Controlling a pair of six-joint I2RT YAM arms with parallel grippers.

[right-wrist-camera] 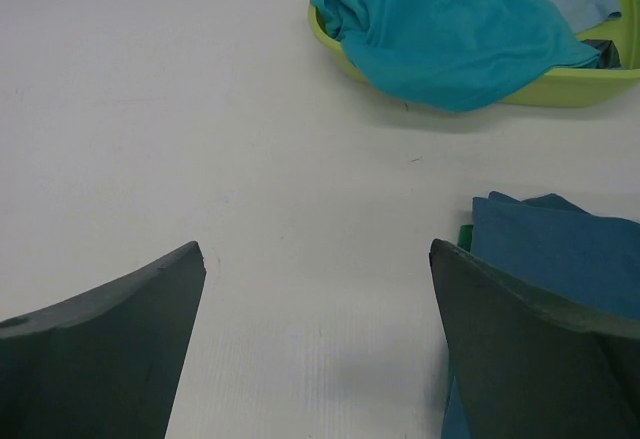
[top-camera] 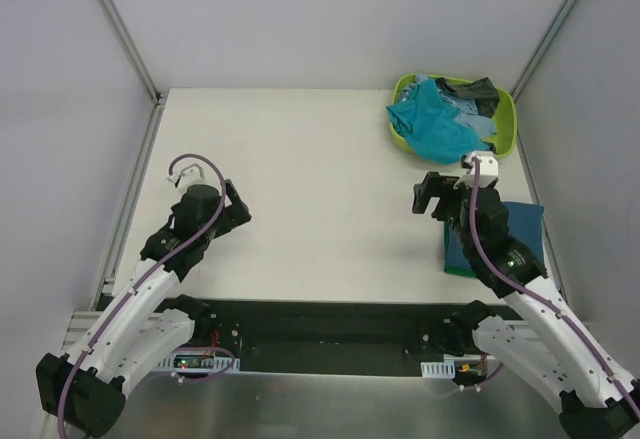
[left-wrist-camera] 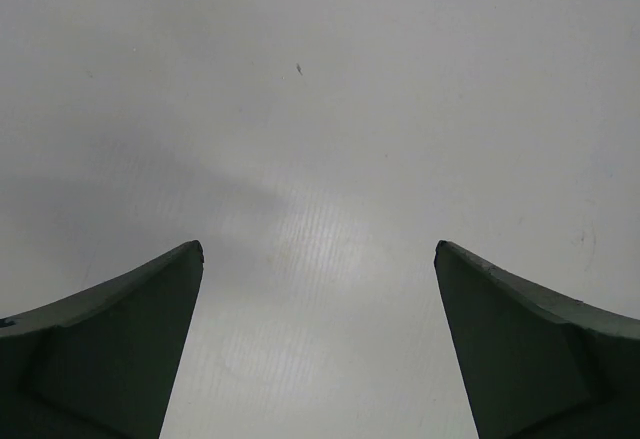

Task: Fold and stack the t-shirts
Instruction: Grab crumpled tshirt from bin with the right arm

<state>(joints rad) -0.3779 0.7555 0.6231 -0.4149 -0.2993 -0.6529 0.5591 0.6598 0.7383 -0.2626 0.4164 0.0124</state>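
A bright teal t-shirt (top-camera: 432, 124) spills over the near rim of a lime-green tub (top-camera: 507, 122) at the back right, with a light blue shirt (top-camera: 470, 107) and a dark grey shirt (top-camera: 472, 90) behind it. The teal shirt (right-wrist-camera: 450, 19) also shows in the right wrist view. A folded stack with a blue-teal shirt (top-camera: 525, 227) on top and a green one (top-camera: 458, 271) under it lies at the right edge. My right gripper (top-camera: 432, 195) is open and empty, just left of the stack (right-wrist-camera: 560, 249). My left gripper (top-camera: 237, 206) is open and empty over bare table.
The white table (top-camera: 320, 189) is walled by grey panels and metal rails on the left, back and right. The tub (right-wrist-camera: 560, 87) stands close to the right wall. A black strip with both arm bases runs along the near edge.
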